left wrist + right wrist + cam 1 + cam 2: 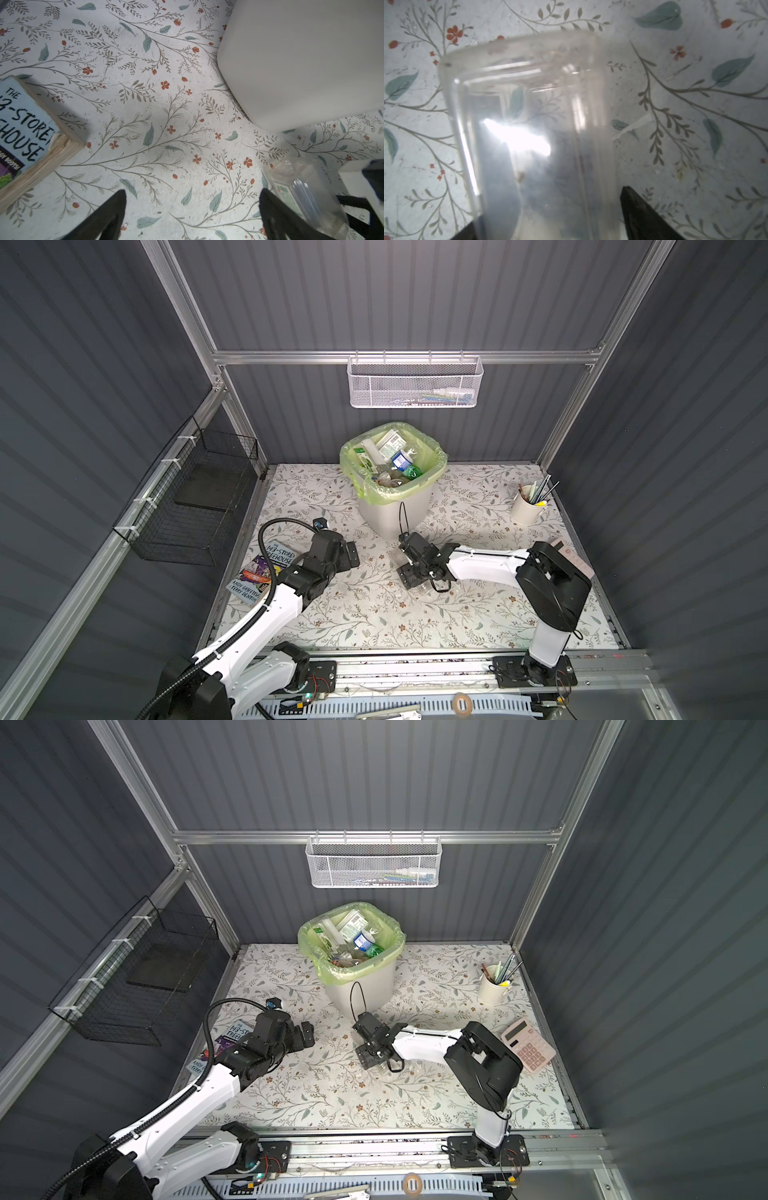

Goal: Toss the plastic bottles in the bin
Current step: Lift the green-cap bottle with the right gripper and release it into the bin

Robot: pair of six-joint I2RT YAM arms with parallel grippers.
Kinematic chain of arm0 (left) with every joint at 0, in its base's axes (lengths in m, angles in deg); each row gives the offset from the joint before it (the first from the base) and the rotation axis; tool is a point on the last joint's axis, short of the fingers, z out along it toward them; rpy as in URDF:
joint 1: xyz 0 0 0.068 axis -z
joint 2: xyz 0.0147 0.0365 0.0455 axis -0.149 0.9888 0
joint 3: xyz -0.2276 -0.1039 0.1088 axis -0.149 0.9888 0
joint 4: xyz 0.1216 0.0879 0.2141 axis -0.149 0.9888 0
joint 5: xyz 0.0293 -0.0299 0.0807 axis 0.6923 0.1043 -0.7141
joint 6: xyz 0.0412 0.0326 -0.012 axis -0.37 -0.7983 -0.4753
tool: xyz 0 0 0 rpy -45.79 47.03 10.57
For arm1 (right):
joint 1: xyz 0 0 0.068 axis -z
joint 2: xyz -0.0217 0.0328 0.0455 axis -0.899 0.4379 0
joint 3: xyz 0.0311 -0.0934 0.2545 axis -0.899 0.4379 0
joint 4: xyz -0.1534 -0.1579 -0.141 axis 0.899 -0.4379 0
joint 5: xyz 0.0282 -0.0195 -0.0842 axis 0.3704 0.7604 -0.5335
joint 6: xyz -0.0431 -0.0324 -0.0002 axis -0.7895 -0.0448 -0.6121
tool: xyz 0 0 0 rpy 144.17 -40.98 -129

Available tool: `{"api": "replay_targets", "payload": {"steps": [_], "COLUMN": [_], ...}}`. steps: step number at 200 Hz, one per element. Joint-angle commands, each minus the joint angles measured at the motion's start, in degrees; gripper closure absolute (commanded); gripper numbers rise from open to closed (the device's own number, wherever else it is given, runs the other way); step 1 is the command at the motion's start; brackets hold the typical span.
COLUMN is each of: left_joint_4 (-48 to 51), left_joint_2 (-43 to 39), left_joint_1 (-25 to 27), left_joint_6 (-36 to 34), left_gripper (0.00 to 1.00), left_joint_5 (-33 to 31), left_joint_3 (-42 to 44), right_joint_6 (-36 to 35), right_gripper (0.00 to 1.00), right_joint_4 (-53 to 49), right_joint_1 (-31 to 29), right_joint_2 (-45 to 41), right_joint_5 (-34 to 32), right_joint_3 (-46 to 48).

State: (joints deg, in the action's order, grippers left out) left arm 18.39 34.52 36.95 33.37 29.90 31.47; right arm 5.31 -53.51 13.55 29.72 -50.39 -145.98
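Clear plastic bottle [529,124] seen low on the floral table [365,614], near the front of the bin [395,514], lying between the black fingers [643,218] of the right gripper [415,574]. It is judged to be empty, very light and thin-walled, so it is likely to dent under a hard squeeze and to slip on its smooth sides. A hold across the flat, squarish body, near the middle, is judged safest. One finger is seen just beside the bottle's wall; whether the bottle is pinched or only straddled cannot be told. The right arm is stretched low from its base toward the middle of the table, with the wrist bent so that the gripper is pointed down. The left gripper [192,193] is held low over bare table beside a book [25,133], its fingers spread wide with nothing between them. Other bottles [401,460] are seen piled inside the bin's green liner.
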Motion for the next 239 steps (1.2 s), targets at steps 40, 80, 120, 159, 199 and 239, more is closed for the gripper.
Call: {"api": "replay_targets", "payload": {"steps": [40,80,120,159,199,239], "left_joint_4": [1.2,0.8,0.7,1.1,1.0,1.8], "left_joint_2": [-1.0,-0.6,0.5,0.8,1.1,4.2], "left_joint_1": [-0.3,-0.3,-0.3,-0.3,-0.3,-0.3], "left_joint_6": [0.3,0.0,-0.8,-1.3,-1.9,-3.0], "left_gripper": [0.0,0.0,0.0,0.0,0.0,0.0], "left_joint_5": [-1.2,-1.5,-1.7,-1.4,-0.5,1.2], "left_joint_3": [1.3,1.6,1.0,0.8,0.4,-1.5], "right_joint_6": [-1.0,1.3,-2.1,-7.1,-10.8,-7.5], "right_gripper": [0.47,0.53,0.52,0.51,0.48,0.43], "right_joint_4": [0.7,5.5,9.4,12.3,13.1,-2.7], "right_joint_1": [0.5,0.8,2.0,9.1,13.7,16.8], "right_joint_2": [-4.0,-18.9,-39.6,-52.3,-43.0,-15.2], "right_joint_5": [0.2,-4.2,-12.7,-10.3,-0.6,17.8], "right_joint_3": [1.4,11.7,17.9,13.0,-4.2,-35.9]}}
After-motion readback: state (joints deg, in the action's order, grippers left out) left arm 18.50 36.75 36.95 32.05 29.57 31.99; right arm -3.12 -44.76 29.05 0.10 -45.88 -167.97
